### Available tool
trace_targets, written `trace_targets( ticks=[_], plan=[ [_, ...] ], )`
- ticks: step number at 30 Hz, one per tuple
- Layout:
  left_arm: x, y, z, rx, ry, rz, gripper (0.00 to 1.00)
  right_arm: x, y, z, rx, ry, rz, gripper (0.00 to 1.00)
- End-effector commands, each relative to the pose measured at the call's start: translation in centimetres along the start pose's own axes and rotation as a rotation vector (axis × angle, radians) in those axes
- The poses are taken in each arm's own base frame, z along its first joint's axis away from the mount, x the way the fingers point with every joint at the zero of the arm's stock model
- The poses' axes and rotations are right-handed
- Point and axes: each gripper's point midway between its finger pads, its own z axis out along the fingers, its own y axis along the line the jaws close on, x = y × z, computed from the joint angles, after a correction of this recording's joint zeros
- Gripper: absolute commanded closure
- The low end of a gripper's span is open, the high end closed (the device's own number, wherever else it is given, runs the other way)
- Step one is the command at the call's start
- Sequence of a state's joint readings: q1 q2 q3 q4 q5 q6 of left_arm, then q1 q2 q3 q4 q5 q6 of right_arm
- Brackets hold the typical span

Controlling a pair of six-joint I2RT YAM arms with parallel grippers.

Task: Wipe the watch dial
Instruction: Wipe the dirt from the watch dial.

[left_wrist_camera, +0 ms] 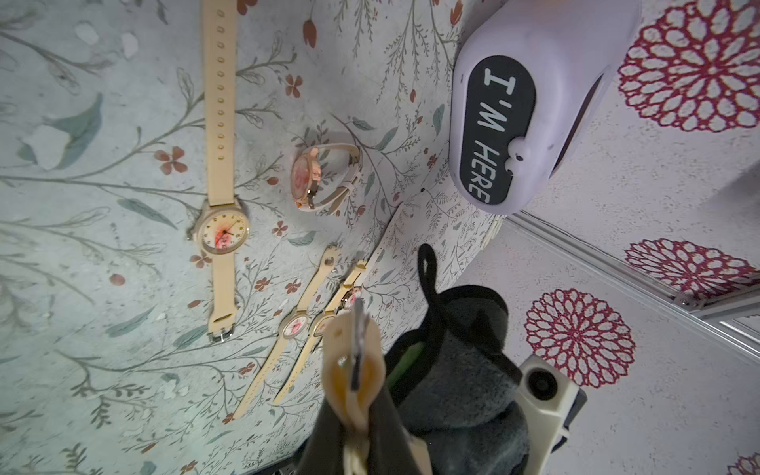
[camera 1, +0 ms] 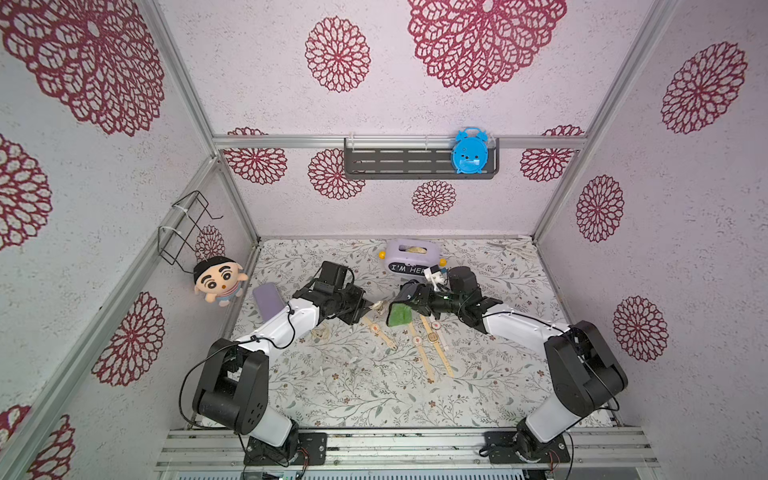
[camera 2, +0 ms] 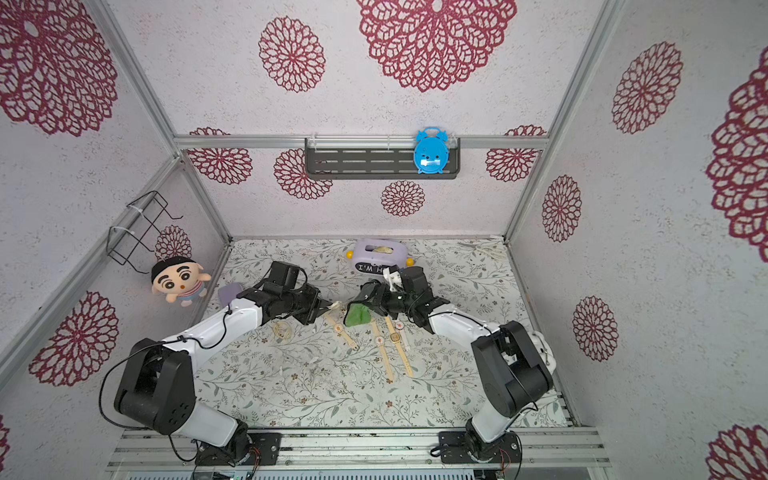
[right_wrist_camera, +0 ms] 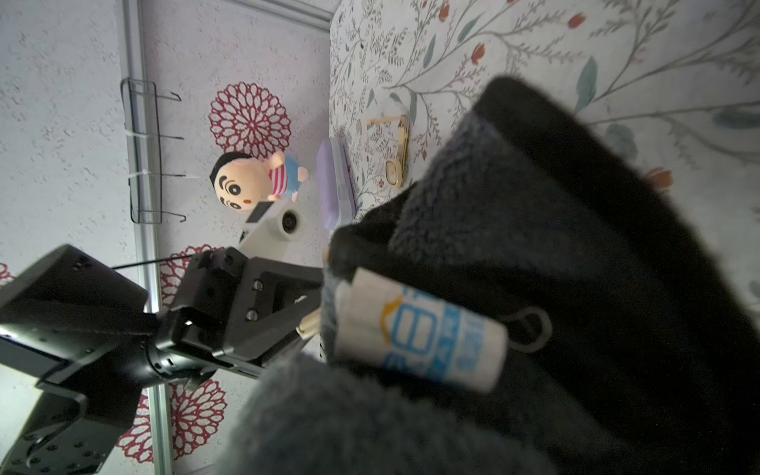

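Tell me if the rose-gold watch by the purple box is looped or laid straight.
Looped: the rose-gold watch sits on edge, strap closed in a ring.

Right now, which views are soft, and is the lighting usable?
Right wrist: cloth fills the frame, out of focus, its label blurred; plush toy behind is sharper. Left wrist: held watch strap is soft and shadowed, the table watch crisp. Both top views: even light, faint shadows, no glare, wide-angle stretch at edges.
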State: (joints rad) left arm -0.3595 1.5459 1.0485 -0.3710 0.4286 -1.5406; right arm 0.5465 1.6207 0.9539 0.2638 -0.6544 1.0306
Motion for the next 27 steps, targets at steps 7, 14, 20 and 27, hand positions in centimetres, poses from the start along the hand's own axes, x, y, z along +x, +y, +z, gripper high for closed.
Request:
trace_targets(
  ticks=[7, 14, 20, 27],
  plan=[
    [1.2, -1.6, 0.6, 0.038, 0.063, -0.073, 1.0, -1.4, 4.6, 1.5, -0.11, -0.028, -0.098, 1.0],
    [2.8, -0.8, 1.7, 0.003, 0.082, -0.043, 1.0, -4.0, 6.5, 3.4, -0.143, -0.028, -0.121, 1.0],
    [4.0, -0.2, 2.2, -0.009, 0.098, -0.029, 1.0, -6.6, 6.9, 3.7, -0.167, -0.054, -0.106, 1.0],
    [3.8, 3.1, 2.0, -0.078, 0.091, -0.046, 1.0, -11.4, 8.2, 0.8, -0.195, -0.14, -0.109, 1.0]
  ],
)
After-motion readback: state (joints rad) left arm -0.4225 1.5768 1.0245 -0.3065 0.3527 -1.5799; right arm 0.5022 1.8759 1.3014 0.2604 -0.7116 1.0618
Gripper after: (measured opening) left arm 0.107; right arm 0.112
